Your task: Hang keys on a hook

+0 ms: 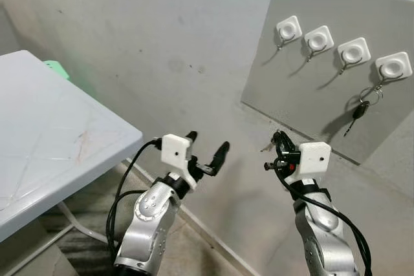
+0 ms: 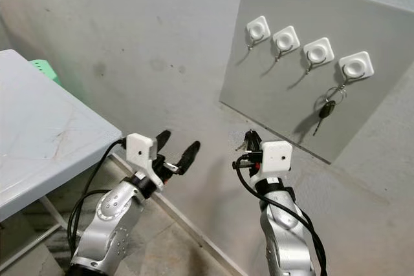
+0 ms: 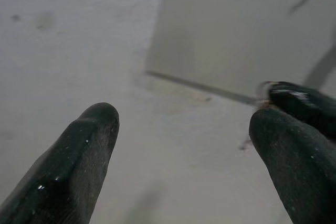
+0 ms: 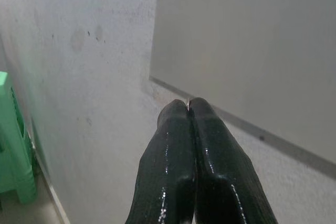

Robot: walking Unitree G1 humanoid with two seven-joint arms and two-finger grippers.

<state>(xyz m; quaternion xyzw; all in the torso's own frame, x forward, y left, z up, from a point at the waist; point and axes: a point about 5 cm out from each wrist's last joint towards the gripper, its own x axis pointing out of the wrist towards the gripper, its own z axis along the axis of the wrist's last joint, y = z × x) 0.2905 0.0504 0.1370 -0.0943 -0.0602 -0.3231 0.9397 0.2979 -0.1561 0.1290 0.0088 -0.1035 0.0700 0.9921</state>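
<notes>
A grey board (image 1: 304, 88) on the wall carries a row of white hooks (image 1: 319, 39). A bunch of keys (image 1: 359, 109) hangs from the rightmost hook (image 1: 393, 66). My right gripper (image 1: 278, 139) is raised below the board's lower left corner, shut on a small key ring; a metal glint shows at its tips (image 4: 188, 103) and a small key (image 1: 268, 148) dangles beside them. My left gripper (image 1: 208, 141) is held up to its left, open and with nothing in it, pointing at the wall. Its two fingers (image 3: 92, 145) stand wide apart in the left wrist view.
A pale table (image 1: 52, 134) stands at my left, its corner close to the left arm. A green plastic stool (image 4: 10, 145) sits by the wall behind it. The wall is bare between the table and the board.
</notes>
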